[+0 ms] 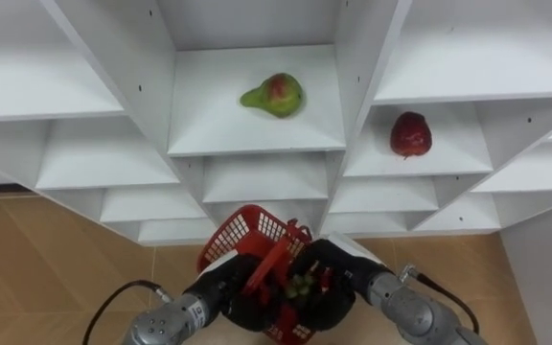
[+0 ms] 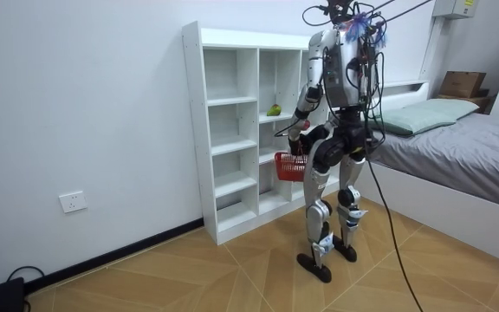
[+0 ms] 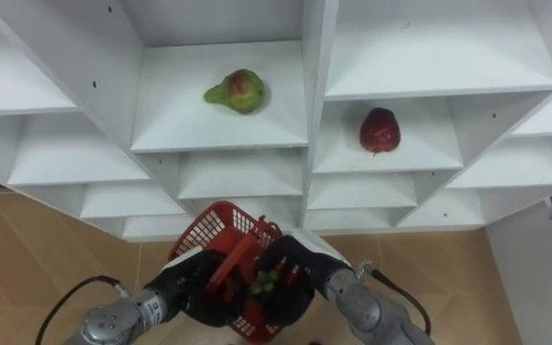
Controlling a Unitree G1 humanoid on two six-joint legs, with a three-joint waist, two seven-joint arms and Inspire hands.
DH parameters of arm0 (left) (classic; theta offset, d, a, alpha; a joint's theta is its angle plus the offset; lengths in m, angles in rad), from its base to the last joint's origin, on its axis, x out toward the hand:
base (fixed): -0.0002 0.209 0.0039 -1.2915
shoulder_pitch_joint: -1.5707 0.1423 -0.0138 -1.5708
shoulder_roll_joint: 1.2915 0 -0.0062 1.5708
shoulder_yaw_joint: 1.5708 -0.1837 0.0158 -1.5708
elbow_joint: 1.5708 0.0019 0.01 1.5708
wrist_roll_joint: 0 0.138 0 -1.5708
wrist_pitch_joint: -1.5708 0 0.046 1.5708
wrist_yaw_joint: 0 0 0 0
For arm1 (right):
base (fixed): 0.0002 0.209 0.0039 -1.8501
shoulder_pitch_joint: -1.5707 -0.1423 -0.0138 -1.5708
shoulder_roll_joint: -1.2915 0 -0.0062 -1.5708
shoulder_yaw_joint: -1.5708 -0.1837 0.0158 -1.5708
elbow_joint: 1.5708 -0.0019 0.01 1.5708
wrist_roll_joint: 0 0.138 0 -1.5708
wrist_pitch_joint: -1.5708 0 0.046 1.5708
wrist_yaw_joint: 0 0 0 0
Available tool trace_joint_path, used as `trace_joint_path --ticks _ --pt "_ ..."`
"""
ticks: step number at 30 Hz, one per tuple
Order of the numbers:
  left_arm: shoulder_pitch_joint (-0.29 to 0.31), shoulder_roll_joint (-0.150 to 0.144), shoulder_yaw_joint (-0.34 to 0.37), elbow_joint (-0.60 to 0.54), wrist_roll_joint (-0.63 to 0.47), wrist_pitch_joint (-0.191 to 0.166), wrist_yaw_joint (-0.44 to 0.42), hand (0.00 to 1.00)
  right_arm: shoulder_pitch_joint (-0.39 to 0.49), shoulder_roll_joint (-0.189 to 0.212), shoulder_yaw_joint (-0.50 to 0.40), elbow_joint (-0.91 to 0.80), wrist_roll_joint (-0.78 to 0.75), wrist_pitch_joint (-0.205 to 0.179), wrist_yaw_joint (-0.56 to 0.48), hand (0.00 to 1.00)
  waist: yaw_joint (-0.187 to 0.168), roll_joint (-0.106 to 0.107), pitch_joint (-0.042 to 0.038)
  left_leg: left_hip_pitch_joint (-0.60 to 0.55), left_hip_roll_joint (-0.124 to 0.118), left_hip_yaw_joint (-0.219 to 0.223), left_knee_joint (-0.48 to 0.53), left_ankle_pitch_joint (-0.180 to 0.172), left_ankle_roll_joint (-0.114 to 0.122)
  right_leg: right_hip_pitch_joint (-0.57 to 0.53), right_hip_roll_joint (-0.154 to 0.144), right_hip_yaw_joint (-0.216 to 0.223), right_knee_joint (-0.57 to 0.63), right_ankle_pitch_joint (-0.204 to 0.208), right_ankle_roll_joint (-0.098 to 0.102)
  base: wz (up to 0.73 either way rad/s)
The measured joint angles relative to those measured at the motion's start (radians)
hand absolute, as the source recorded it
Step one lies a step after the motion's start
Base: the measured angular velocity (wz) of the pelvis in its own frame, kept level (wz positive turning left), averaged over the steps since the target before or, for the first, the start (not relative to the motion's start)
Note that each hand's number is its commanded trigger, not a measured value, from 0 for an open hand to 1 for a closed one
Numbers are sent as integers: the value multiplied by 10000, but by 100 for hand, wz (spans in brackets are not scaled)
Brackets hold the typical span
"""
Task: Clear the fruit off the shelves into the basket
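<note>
While the left hand grips the red basket, the right hand pinches green grapes over it; a pear lies at twelve o'clock.

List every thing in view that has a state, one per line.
Pear: lying in the second column of the closet, uncollected.
Apple: resting in its third column from the left, uncollected.
Basket: held up, tilted.
Grapes: in the basket's opening.
Left robot hand: curled round the basket's handle.
Right robot hand: over the grapes, grip unclear.
</note>
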Motion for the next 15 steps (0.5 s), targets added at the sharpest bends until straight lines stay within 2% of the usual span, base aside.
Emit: trace_joint_path --ticks 15 --pt "3 -24 -168 -333 -33 -12 -264 100 6 21 174 279 27 0 11 0 33 6 -4 98 8 18 16 0 0 97 5 1 3 0 -1 0"
